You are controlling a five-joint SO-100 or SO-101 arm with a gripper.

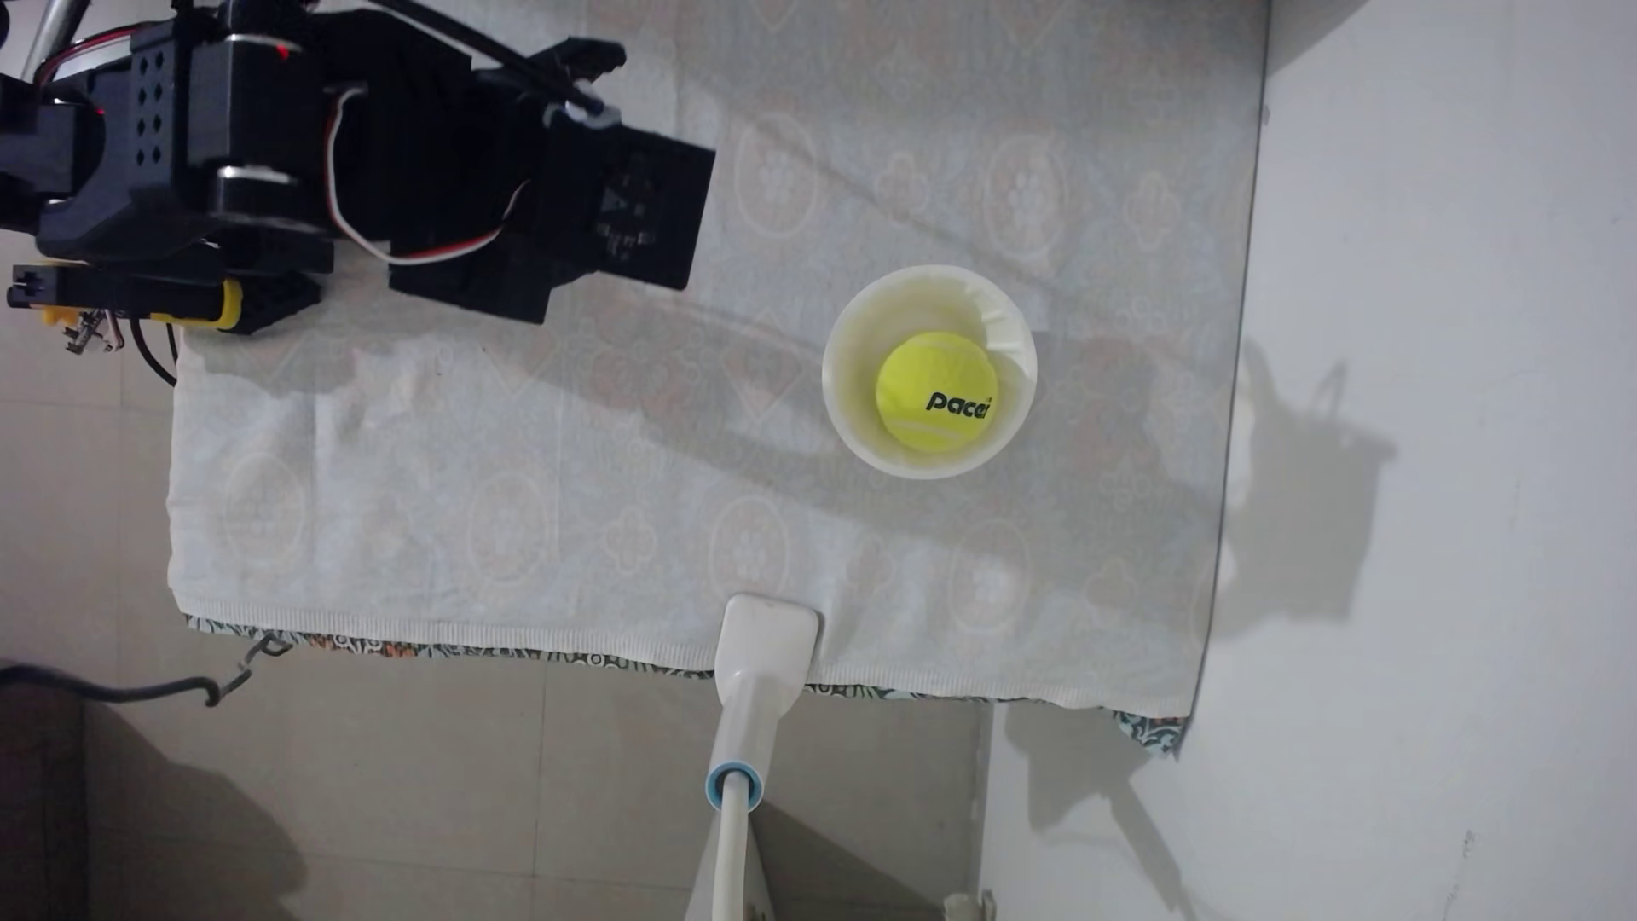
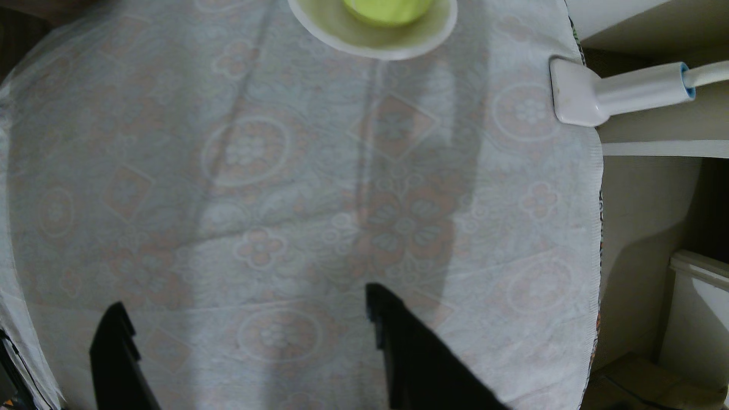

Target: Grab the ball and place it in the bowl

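The yellow-green tennis ball [image 1: 935, 393] with black "pacer" lettering rests inside the white bowl [image 1: 939, 297] on the patterned cloth, right of centre in the fixed view. The black arm [image 1: 372, 159] is folded back at the top left of that view, far from the bowl. In the wrist view my gripper [image 2: 243, 296] is open, its two black fingers wide apart at the bottom edge with only cloth between them. The bowl [image 2: 434, 35] and the ball [image 2: 386, 10] sit at the top edge of that view, cut off and well ahead of the fingers.
A pale floral cloth [image 1: 531, 460] covers the table. A white clamp head on a stalk [image 1: 766, 638] grips the cloth's lower edge in the fixed view and appears at the right [image 2: 572, 94] in the wrist view. A wall runs along the right.
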